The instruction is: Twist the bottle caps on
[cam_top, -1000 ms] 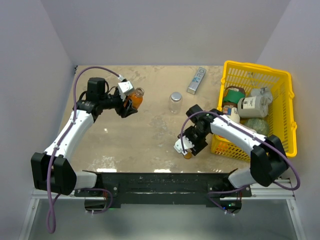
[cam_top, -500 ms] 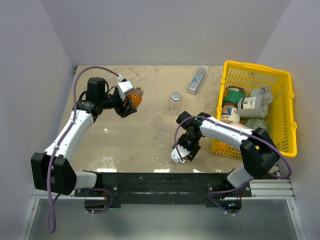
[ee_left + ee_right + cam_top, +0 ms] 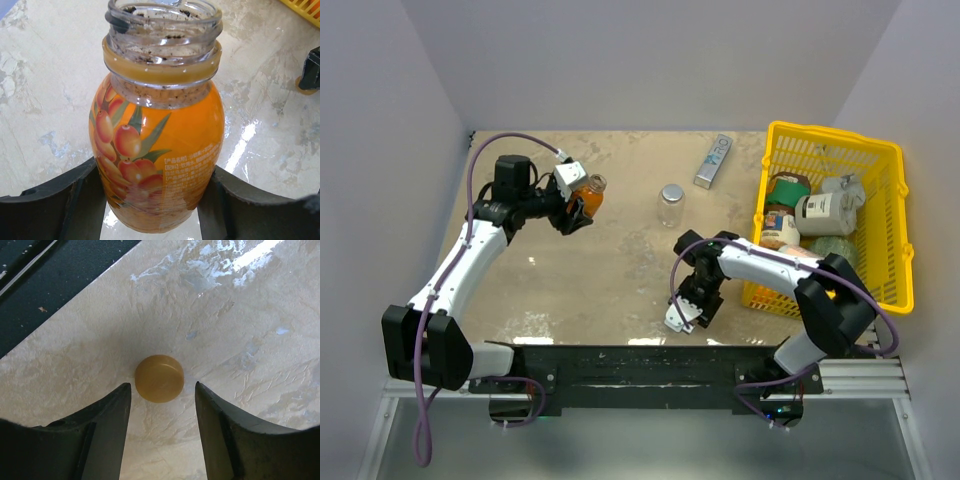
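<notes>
My left gripper is shut on the orange bottle and holds it off the table at the back left. The bottle's mouth is open and it has no cap on. The clear bottle stands upright in the middle of the table. Near the table's front edge my right gripper points down. In the right wrist view the brownish-orange cap lies flat on the table. The right gripper is open, with its fingertips either side of the cap and a small gap on each side.
A grey rectangular bar lies at the back of the table. A yellow basket with several containers stands on the right, close to the right arm. The black front rail runs just beyond the cap.
The right gripper has moved toward the near edge and lowered over the cap, and its jaws have narrowed around it. The left arm and the orange bottle have not moved.
</notes>
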Available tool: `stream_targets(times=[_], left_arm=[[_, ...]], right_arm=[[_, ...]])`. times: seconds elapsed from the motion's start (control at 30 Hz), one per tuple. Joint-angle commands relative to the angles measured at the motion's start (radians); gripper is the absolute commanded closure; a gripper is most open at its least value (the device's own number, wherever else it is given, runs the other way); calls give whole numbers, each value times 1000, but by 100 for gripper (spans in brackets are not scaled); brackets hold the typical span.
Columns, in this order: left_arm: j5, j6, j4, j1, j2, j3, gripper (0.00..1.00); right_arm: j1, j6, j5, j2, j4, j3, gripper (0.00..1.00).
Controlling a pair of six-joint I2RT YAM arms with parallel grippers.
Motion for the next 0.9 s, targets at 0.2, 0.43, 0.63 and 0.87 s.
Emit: stream_targets(times=[0.2, 0.43, 0.63, 0.87], left_arm=[[-16, 2, -5, 3, -13, 45, 100], [-13, 0, 1, 4, -6, 48, 100], [-7, -4, 6, 6, -4, 44, 100], [-4, 22, -11, 6, 1, 42, 100]], right_arm=[[11, -1, -12, 48, 65, -6, 49], [11, -7, 0, 48, 60, -15, 51], [9, 14, -1, 10, 111, -46, 56], [8, 97, -39, 7, 100, -5, 80]])
